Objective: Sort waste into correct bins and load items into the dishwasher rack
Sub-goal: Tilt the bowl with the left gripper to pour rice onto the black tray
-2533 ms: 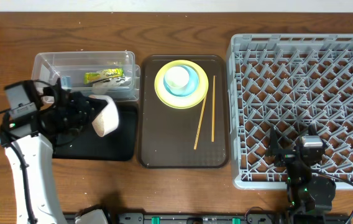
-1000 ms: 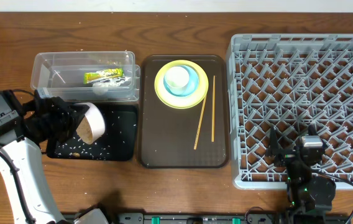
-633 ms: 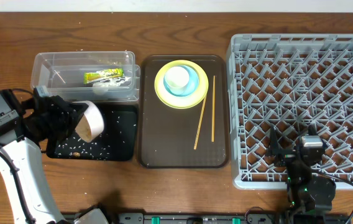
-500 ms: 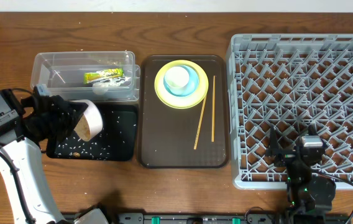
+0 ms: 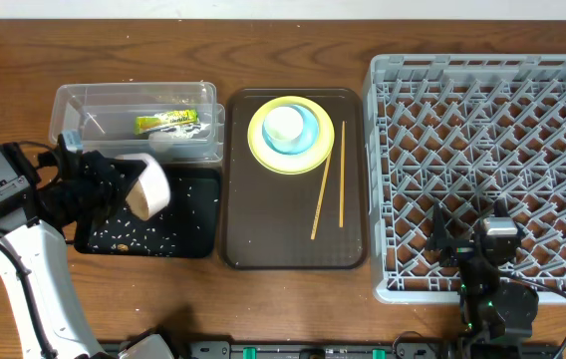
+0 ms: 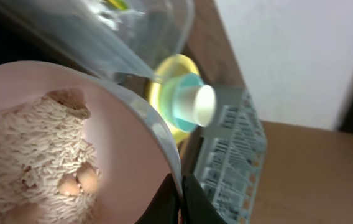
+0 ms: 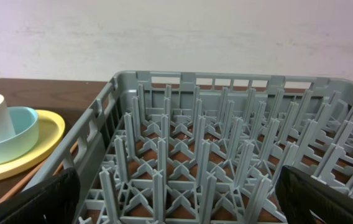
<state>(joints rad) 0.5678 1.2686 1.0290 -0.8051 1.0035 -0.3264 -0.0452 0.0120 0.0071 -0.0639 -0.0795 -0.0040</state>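
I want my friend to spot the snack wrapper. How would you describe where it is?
Find the big grey dishwasher rack on the right, then cross the brown tray to the clear plastic tub at the back left. The snack wrapper lies inside it, beside a crumpled silver wrapper. It is the only thin yellow-green strip there.

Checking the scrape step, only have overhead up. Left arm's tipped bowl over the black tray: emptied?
Observer: No. The left wrist view shows a clump of rice clinging inside the white bowl.
Operator: Grip OK?
Observer: In that same view the left gripper is shut on the bowl's rim, at the bottom edge of the picture.
Operator: Right arm?
Observer: The right wrist view shows the right gripper open with nothing between its fingers, only the pegs of the dishwasher rack ahead.
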